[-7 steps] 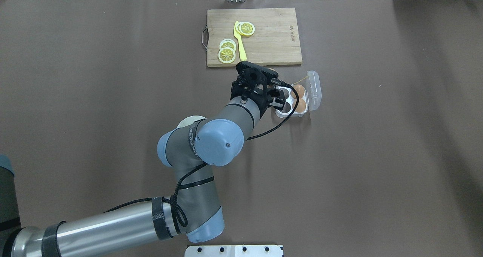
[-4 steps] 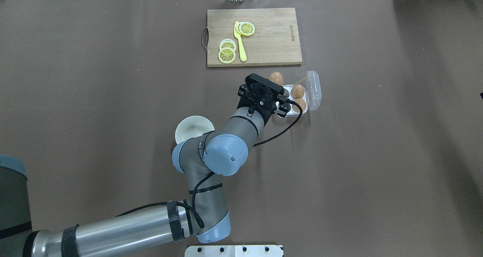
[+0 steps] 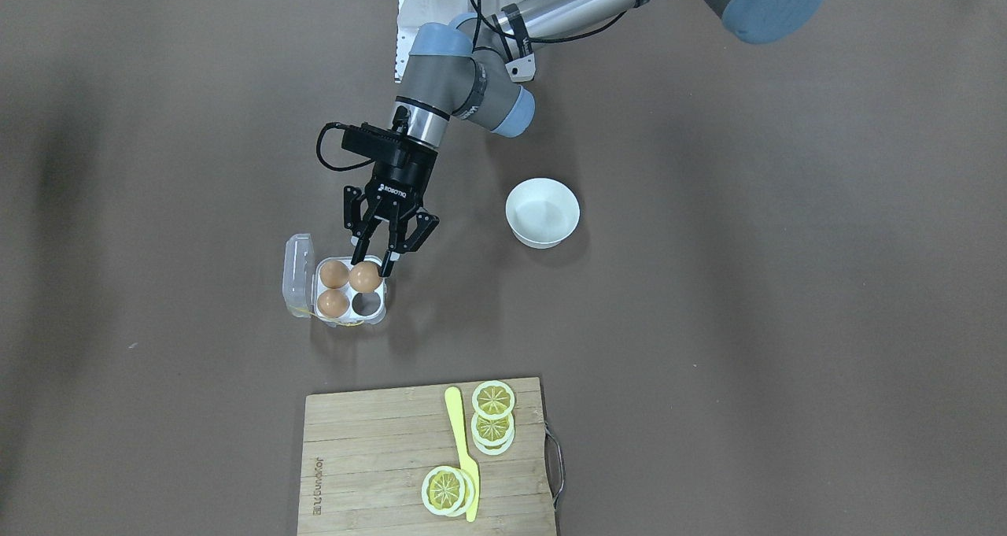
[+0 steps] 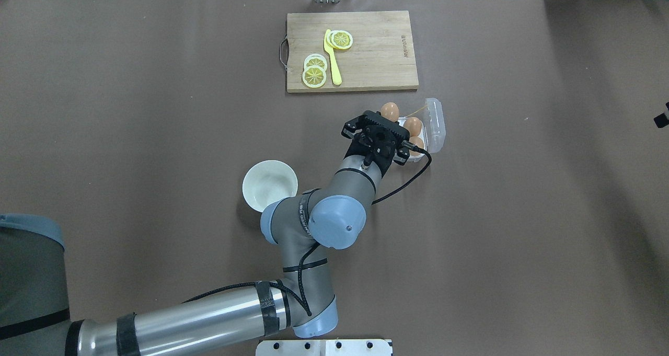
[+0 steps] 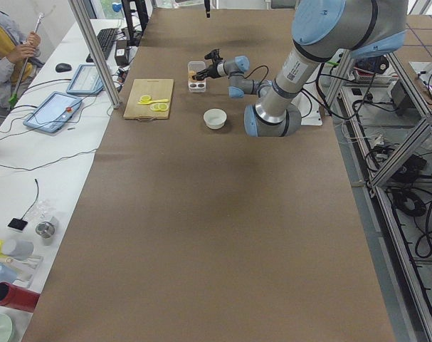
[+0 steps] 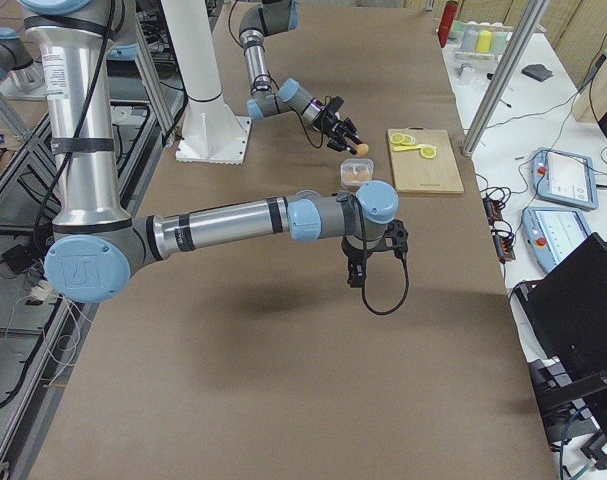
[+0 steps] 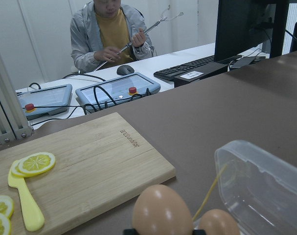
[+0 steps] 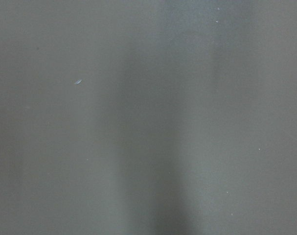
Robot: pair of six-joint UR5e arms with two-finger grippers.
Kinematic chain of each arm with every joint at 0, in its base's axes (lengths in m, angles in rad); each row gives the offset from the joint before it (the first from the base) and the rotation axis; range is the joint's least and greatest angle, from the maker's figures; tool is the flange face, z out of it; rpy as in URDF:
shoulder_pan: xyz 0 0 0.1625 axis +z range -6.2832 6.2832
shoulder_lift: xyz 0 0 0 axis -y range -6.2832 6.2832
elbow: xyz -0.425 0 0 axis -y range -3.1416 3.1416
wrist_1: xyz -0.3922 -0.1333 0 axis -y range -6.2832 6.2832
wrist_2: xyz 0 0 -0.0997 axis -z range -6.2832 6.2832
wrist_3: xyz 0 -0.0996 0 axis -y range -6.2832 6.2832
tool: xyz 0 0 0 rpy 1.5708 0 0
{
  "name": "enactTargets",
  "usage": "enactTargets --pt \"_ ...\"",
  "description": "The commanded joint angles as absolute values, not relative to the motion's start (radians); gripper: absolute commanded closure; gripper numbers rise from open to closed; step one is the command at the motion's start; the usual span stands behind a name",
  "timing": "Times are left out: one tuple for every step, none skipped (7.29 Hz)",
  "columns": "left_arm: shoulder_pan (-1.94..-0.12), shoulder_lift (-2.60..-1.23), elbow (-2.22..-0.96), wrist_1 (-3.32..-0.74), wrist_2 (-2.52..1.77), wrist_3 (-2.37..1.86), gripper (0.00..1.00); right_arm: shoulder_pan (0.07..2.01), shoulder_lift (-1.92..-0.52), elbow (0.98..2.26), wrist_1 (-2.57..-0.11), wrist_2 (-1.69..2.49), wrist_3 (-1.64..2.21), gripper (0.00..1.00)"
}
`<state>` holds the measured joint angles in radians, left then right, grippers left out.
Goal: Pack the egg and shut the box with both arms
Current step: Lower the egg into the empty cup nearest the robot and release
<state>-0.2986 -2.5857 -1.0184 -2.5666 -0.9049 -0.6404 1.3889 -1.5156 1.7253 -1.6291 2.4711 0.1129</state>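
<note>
My left gripper [image 3: 371,267] is shut on a light-brown egg [image 3: 365,277] and holds it just above the box [image 3: 378,309], over its side nearer my left. The egg also shows in the overhead view [image 4: 389,110] and, between the fingertips, in the left wrist view [image 7: 162,211]. The clear box holds two more eggs [image 3: 333,273] [image 3: 333,304]. Its lid [image 4: 435,124] stands open on the far side from the gripper. The right arm's gripper [image 6: 354,277] hangs over bare table, far from the box. It is open.
A white bowl [image 4: 269,184] stands by my left elbow. A wooden cutting board [image 4: 376,53] with lemon slices [image 4: 315,69] and a yellow knife [image 4: 332,58] lies beyond the box. A black part [image 4: 661,118] shows at the overhead view's right edge.
My left arm has swung right, carrying the egg closer over the box. The egg, hidden under the wrist before, now shows. The bowl has come out from under the elbow.
</note>
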Motion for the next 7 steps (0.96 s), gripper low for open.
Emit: enactTargets --pt "-0.278 -2.605 -0.957 -2.569 -0.891 -0.641 1.00 1.388 -1.508 1.717 -1.629 2.471 0.112 0.00" --pt "-0.262 -2.605 -0.930 -2.569 -0.890 -0.641 1.00 1.388 -1.508 1.707 -1.629 2.470 0.112 0.00" --pt "-0.252 -2.624 -0.930 -2.569 -0.896 -0.641 1.00 1.388 -1.508 1.709 -1.629 2.470 0.112 0.00" --pt "-0.252 -2.626 -0.927 -2.569 -0.902 -0.641 1.00 1.388 -1.506 1.709 -1.629 2.471 0.113 0.00" --pt "-0.250 -2.641 -0.925 -2.569 -0.905 -0.641 1.00 1.388 -1.506 1.709 -1.629 2.471 0.112 0.00" --pt "-0.250 -2.645 -0.920 -2.568 -0.916 -0.641 1.00 1.388 -1.506 1.709 -1.629 2.471 0.113 0.00" --pt "-0.252 -2.645 -0.919 -2.568 -0.919 -0.640 1.00 1.388 -1.506 1.709 -1.629 2.471 0.114 0.00"
